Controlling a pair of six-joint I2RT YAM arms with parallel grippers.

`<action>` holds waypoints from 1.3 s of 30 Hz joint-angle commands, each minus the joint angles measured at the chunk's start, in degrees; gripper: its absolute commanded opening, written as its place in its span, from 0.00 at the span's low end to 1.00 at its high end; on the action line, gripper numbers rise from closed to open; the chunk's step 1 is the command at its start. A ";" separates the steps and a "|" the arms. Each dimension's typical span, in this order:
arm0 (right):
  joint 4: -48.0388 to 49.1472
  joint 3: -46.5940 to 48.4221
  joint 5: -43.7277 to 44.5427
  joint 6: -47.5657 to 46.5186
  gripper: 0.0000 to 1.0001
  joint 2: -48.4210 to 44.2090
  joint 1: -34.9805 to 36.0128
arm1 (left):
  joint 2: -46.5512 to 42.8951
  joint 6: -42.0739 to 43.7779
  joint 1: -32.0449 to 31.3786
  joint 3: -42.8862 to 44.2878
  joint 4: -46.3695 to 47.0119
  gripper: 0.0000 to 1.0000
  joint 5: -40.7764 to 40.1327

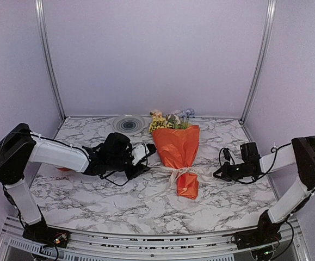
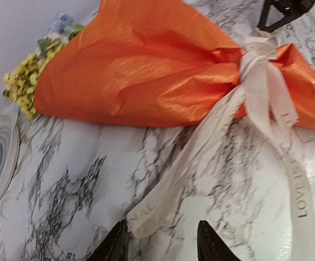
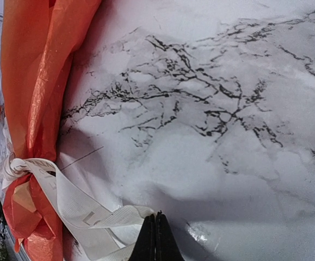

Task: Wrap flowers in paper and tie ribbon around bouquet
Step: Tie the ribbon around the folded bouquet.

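marble table [image 1: 92, 201] lies bare across the bottom of the top view, from the near rail up to the arms; this is the widest open stretch. mid-frame, the left gripper [image 2: 161, 228] has its fingers parted and holds nothing; one cream tail of the ribbon [image 2: 260, 81] ends just by its tips. right of centre, the right gripper [image 3: 155, 217] is clenched, fingers pressed together, with a loop of the ribbon meeting its tips; whether it is nipped i cannot tell. between them the bouquet [image 1: 177, 149] lies flat, narrow end nearest, the ribbon knotted round its waist and bare marble on both flanks. the paper [image 2: 146, 70] flares to a crinkled edge, with the flowers [image 1: 171, 120] poking out towards the back wall. a round spool [image 1: 128, 124] sits just upper-left of them, by the rear edge.
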 commanded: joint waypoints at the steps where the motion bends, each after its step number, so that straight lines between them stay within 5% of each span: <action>1: 0.14 1.64 0.06 0.99 0.00 1.76 1.08 | 0.28 9.97 -10.69 0.39 3.48 0.43 3.00; 11: 0.40 1.27 -0.49 0.58 0.00 2.12 1.25 | 12.76 9.62 -17.07 12.28 3.26 0.40 -8.04; 17: 0.93 1.56 -1.20 0.61 0.00 2.82 1.30 | 15.49 10.17 -17.41 14.95 3.12 0.22 -9.25; 24: 0.83 1.93 -1.44 0.45 0.00 3.12 1.29 | 17.54 10.44 -17.62 16.38 2.46 0.25 -5.53; 30: 1.51 1.58 -1.73 0.58 0.00 3.71 1.28 | 23.10 8.88 -17.60 25.31 -6.83 0.25 -6.71; 39: 1.60 1.20 -1.81 0.38 0.00 3.51 1.28 | 22.72 7.74 -17.67 24.39 -4.47 0.05 -14.97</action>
